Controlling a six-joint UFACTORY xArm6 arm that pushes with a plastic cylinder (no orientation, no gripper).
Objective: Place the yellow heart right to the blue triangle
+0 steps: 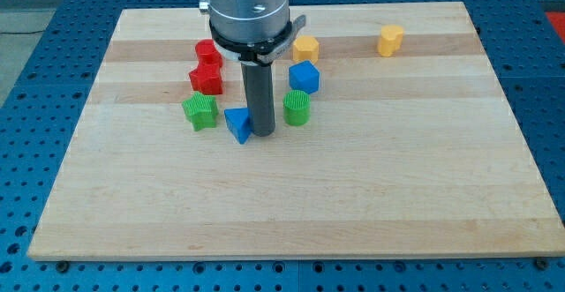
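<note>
Touching the blue triangle (237,124) on its right side, my tip (262,134), a bare rod tool, no jaws

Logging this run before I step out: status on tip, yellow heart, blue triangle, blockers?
My tip down beside blue triangle, on its right. Yellow heart apart, toward view's top. Blue block and green block lie between heart and goal spot.

Eight blocks were present on the table (353,195): two red (208,52) (206,79), two green (200,112) (297,108), two blue (304,77) (237,123), and two yellow (306,48) (390,40).
</note>
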